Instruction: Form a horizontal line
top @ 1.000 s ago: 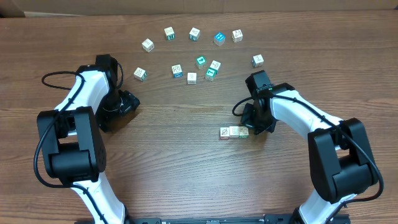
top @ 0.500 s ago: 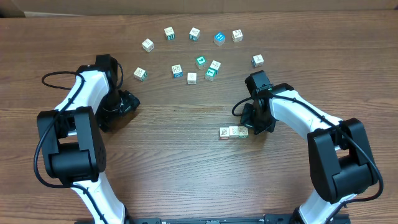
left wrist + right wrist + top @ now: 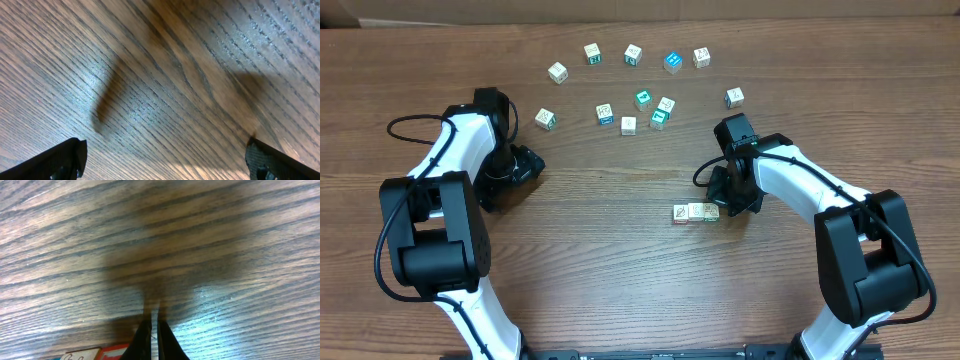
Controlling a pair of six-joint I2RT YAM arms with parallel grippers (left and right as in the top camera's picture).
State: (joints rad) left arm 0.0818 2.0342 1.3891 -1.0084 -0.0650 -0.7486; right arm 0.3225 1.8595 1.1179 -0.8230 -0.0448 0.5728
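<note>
Both arms match: white shells on the left arm (image 3: 460, 150) and right arm (image 3: 800, 180), chunky black joint blocks (image 3: 430, 230), a thin black cable (image 3: 392, 127) looping off each. Up close the right gripper (image 3: 152, 325) looks black and tapered, I think.

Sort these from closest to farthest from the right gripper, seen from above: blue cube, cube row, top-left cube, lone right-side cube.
From the right gripper:
1. cube row, just beside it
2. lone right-side cube, straight beyond it
3. blue cube, in the back row
4. top-left cube, far across the table
</note>
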